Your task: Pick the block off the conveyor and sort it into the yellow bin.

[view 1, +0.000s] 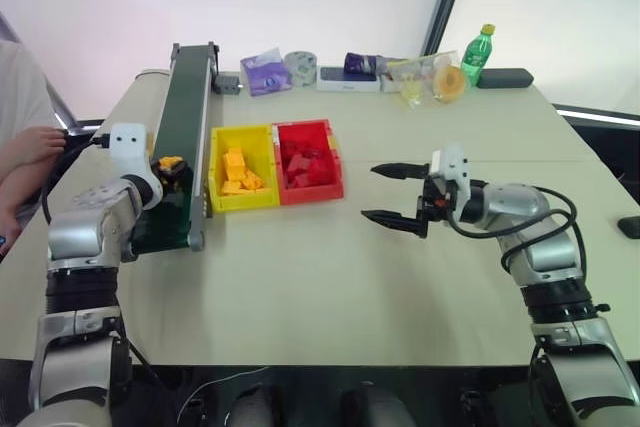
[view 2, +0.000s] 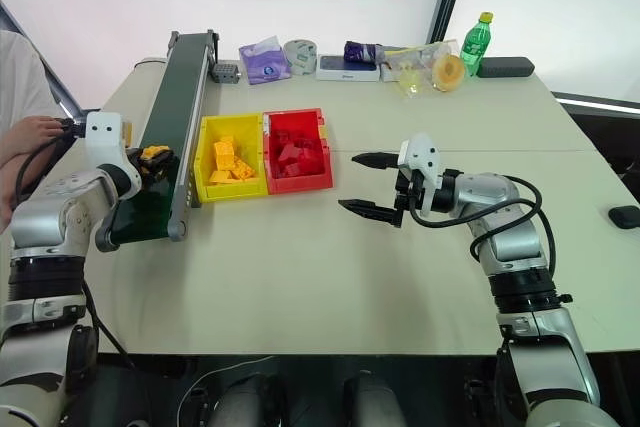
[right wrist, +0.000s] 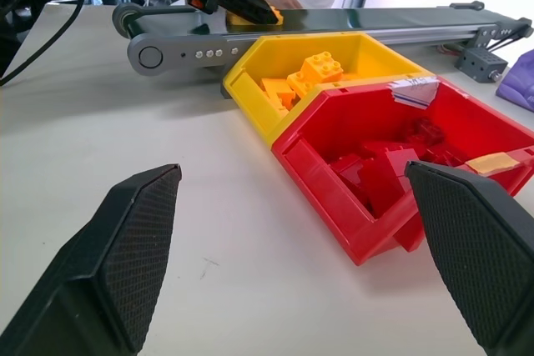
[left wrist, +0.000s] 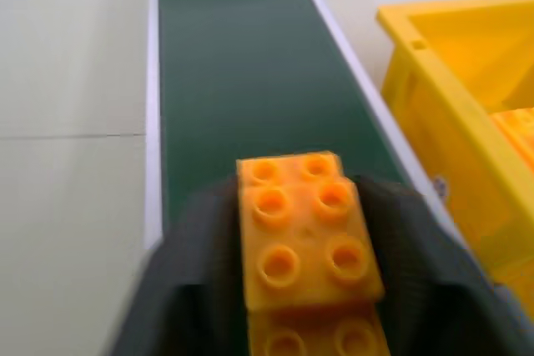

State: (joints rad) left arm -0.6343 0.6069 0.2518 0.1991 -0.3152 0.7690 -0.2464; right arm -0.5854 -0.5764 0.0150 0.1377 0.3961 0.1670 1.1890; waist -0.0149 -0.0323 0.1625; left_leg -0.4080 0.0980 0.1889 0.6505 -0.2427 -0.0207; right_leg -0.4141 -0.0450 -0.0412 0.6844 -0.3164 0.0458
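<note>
Orange block (left wrist: 304,235) betw. left jaws

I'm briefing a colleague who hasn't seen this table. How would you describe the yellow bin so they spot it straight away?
Find the long dark green conveyor on the table's left side. Right beside it sit two matching open bins, side by side. The yellow bin is the one nearest the conveyor, holding orange-yellow blocks; its red twin holds red ones.

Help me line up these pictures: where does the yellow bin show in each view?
Left eye view: yellow bin beside the conveyor.
Right eye view: same spot.
Left wrist view: its wall.
Right wrist view: by the red bin.
Shared landmark: the conveyor.
</note>
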